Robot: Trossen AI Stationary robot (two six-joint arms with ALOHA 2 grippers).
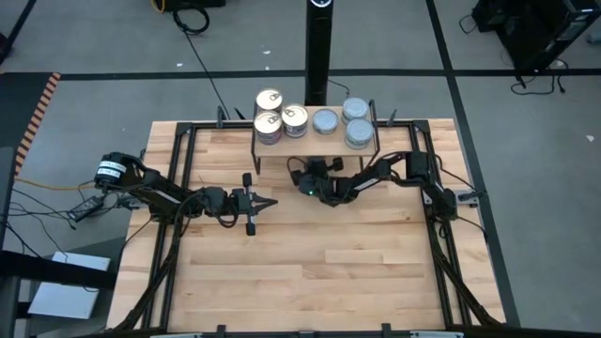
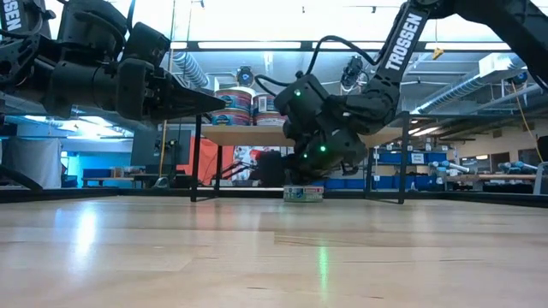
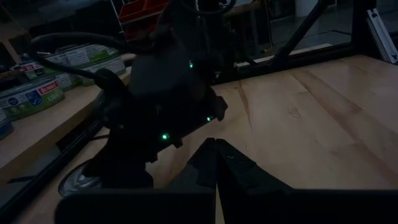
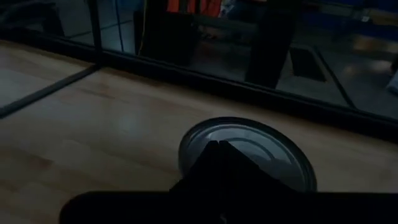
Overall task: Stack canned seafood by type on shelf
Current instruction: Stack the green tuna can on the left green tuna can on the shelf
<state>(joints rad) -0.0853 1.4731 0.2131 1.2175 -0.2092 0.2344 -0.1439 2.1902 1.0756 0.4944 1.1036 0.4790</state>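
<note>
The light-wood shelf stands at the table's far edge. On it are three gold-topped tins at its left and three blue-grey-topped tins at its right. One plain grey-topped tin rests flat on the table below the shelf. My right gripper is shut, its tips low over this tin's top, and in the high view it hides the tin. My left gripper is shut and empty, level above the table's middle, pointing toward the right gripper. My right gripper's shut fingertips stand over the near part of the tin's flat top, coming slanting down from the table's right. I cannot tell whether they touch it. The tin sits flat on the table.
The shelf's thin black legs stand on either side of the low tin. Black frame rails run along the table's left, right and far sides. Bare wood tabletop lies toward the near edge. A black post rises behind the shelf.
</note>
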